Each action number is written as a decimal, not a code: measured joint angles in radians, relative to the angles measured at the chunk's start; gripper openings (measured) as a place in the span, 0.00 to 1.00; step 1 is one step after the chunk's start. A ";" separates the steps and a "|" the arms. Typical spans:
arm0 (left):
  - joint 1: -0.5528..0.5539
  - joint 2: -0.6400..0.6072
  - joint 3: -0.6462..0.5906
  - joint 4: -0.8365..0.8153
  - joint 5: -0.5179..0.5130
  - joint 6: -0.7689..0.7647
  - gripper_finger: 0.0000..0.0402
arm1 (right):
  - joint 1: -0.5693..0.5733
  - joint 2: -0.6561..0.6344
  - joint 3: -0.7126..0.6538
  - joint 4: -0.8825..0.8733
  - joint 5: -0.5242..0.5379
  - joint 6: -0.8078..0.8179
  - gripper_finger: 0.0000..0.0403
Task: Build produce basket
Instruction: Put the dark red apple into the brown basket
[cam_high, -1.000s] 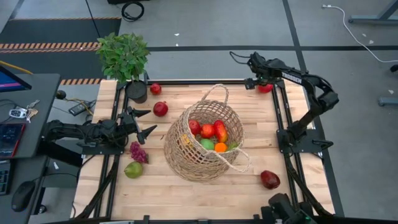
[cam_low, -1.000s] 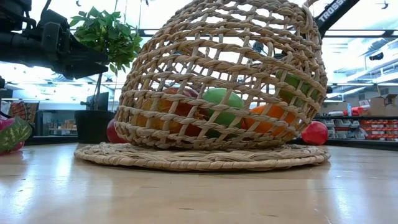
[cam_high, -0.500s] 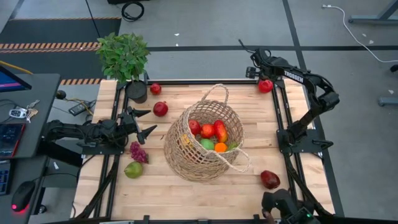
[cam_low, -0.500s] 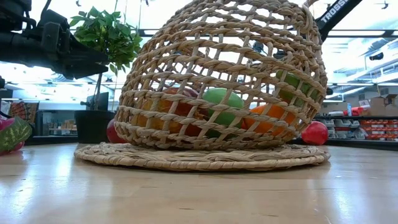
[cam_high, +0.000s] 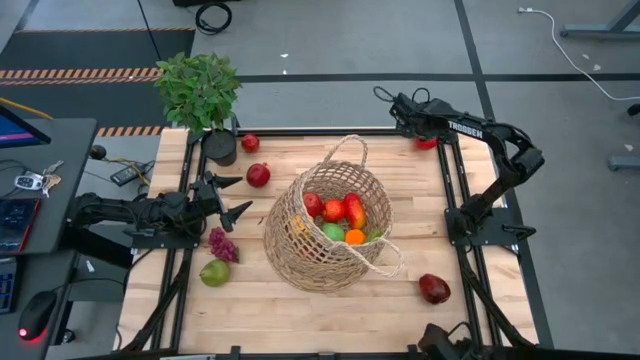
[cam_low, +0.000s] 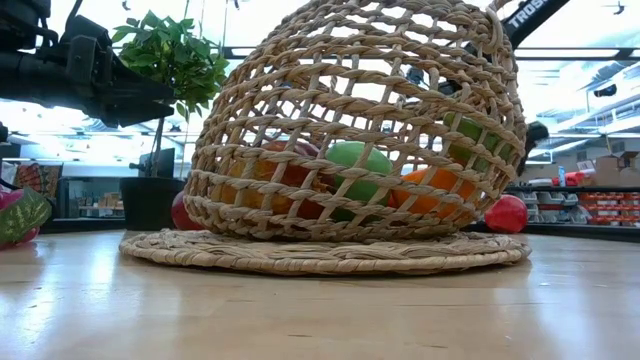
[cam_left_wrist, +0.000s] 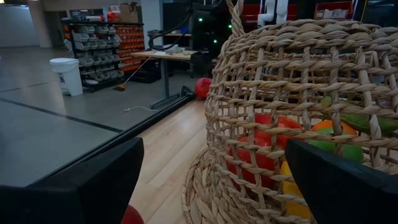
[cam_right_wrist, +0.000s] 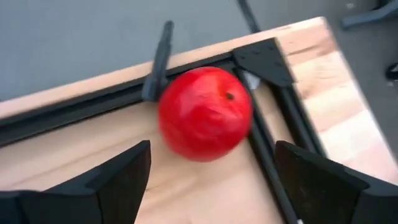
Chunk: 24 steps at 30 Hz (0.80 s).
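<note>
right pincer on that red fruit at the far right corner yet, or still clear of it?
Apart. The right wrist view shows the red fruit lying on the table ahead of the open right pincer, with bare wood between it and both fingers.

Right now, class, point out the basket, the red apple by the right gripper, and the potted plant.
basket (cam_high: 300, 240), high view, on its woven side wall.
red apple (cam_right_wrist: 205, 114), right wrist view, middle of its skin.
potted plant (cam_high: 197, 88), high view, on its leaves.

Basket (cam_high: 330, 240) mid-table with produce (cam_high: 340, 220) inside, potted plant (cam_high: 200, 95) at far-left corner
</note>
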 joint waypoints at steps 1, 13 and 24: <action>0.000 0.000 0.000 0.000 0.000 0.000 0.99 | 0.009 -0.006 0.000 -0.016 0.016 0.033 0.86; 0.000 0.000 0.000 0.000 0.000 0.000 0.99 | 0.038 -0.270 -0.339 0.283 0.040 0.369 0.86; 0.000 0.000 0.000 0.000 0.000 0.000 0.99 | -0.029 -0.360 -0.522 0.601 -0.017 0.184 0.86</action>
